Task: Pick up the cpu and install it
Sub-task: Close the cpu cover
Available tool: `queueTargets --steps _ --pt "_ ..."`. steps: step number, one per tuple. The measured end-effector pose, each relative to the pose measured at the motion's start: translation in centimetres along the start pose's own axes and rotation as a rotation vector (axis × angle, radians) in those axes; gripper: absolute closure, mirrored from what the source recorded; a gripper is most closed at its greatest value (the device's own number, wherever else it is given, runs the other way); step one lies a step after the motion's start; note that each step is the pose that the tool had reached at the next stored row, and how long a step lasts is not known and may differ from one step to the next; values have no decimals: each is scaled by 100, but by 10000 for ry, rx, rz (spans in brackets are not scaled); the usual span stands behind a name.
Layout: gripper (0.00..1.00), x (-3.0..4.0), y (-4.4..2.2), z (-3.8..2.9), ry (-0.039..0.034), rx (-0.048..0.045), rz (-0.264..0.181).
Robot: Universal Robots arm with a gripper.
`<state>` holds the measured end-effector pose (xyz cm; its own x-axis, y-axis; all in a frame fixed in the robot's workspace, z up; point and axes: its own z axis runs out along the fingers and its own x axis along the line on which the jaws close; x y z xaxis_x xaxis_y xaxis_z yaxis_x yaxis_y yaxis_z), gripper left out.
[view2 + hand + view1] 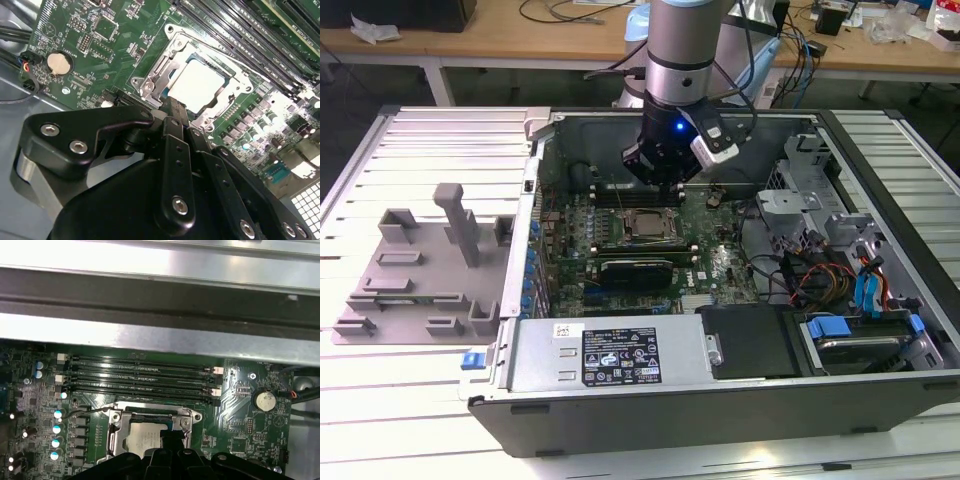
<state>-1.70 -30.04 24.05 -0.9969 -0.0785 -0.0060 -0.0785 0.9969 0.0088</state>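
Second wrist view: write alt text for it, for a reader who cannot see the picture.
The silvery-topped cpu lies inside its metal socket frame on a green motherboard, with the black gripper in the foreground, its tip at the frame's edge. A round coin battery sits to one side, and long memory slots run past the socket.

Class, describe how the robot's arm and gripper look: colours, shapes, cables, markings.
The arm is a silver-grey cylinder with a dark band; black cables hang beside it. A small blue light glows on its black wrist, with a white box alongside. The gripper is black, built of jointed plates with silver screws.
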Motion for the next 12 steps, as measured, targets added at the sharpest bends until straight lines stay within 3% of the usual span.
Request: queueTargets --steps 12 --pt "89 49 -41 -1 0 1 0"
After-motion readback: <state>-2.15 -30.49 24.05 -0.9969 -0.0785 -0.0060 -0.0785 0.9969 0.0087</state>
